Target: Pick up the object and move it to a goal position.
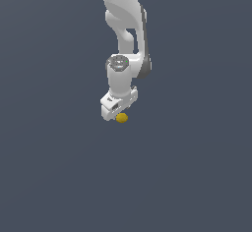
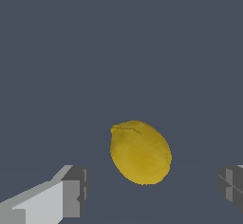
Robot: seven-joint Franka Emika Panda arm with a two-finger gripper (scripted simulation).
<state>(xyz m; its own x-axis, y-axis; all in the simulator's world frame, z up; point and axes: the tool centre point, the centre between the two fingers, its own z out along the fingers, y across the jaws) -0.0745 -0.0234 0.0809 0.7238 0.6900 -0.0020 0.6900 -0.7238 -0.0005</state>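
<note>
Approach is the step in hand: the gripper (image 1: 118, 112) hangs directly over the lemon (image 1: 122, 118) and has not yet taken hold of it. In the exterior view the white arm (image 1: 125, 27) reaches straight down, and the lemon shows just below the gripper's lower edge, partly tucked under it.

In the wrist view the jaws stand wide apart, with one finger (image 2: 71, 192) to one side of the lemon (image 2: 140, 152) and the other finger (image 2: 231, 187) well off to the other side. Neither finger touches the lemon. The lemon sits between them but nearer the first finger, so the gap is not centred on it. The lemon is yellow-orange, rounded and slightly egg-shaped in this view, and much narrower than the open span.

Whether the fingertips have reached the lemon's level cannot be told from these views; the lemon appears just beyond them.

The next move likely calls for:
- a small sideways correction, to bring the lemon to the middle of the gap;
- a short descent, until the fingertips flank the lemon's widest part;
- a closing of the jaws on the lemon.

Lifting and carrying to the goal follow only after that. No goal marker is visible in either view.
</note>
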